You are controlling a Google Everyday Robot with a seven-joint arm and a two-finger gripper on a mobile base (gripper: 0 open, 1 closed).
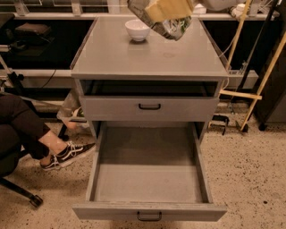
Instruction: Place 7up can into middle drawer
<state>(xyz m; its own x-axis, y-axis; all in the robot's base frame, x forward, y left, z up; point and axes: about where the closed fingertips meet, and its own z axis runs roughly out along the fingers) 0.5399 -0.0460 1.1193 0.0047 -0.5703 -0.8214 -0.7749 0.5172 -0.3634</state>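
The gripper (167, 8) is cut off by the top edge, so only its tan underside shows, clamped on the dented 7up can (173, 27), which hangs tilted in the air over the back of the cabinet top (147, 58). Just left of the can stands the white bowl (137, 30). Below, the upper drawer front (149, 107) sits ajar and the middle drawer (149, 181) is pulled fully out, with a seated person's leg and sneaker (67, 154) at the left.
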